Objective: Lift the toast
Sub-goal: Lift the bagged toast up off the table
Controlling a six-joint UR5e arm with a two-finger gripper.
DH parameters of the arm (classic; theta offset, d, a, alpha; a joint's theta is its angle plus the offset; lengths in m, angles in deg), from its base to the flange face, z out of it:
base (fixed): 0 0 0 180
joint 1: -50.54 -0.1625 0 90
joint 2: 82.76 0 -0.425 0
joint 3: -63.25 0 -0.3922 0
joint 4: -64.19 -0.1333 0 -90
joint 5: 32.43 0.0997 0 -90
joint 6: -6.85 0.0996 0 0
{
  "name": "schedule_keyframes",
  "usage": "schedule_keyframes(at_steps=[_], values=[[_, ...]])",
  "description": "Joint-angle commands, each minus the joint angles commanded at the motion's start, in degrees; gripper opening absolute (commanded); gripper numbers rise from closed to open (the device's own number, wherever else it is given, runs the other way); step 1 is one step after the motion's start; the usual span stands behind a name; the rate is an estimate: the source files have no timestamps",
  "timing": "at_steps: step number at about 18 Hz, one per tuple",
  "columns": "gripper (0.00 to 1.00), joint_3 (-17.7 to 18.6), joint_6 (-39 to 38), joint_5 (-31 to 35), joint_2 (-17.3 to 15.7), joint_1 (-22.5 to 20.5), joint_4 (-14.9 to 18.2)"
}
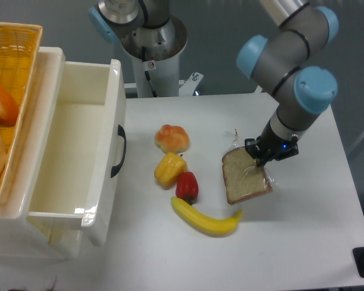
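Right now the toast (246, 177) hangs tilted in its clear wrap over the right half of the table (303, 242), its lower edge well above the surface beside the banana's (206, 219) right tip. Its long axis runs from that near edge up and slightly left toward the far edge, rounded top farthest. At its far right corner the gripper (259, 162) pinches the wrap from above.
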Motion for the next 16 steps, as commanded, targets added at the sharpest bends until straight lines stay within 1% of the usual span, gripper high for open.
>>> schedule_keyframes(at_steps=[3,7,9,14,15,16], values=[[0.0,-1.1,-0.4,0.0,-0.9,2.2,0.3],[0.0,-1.2,0.0,0.0,-2.6,4.1,0.7],[0.0,-1.3,0.4,-0.1,-3.7,4.3,2.7],[0.0,-0.9,5.4,-0.4,-5.2,6.2,3.2],[0.0,-1.3,6.1,-0.3,-5.3,6.9,3.3],[0.0,-1.2,6.3,-0.3,-5.5,6.9,4.1]])
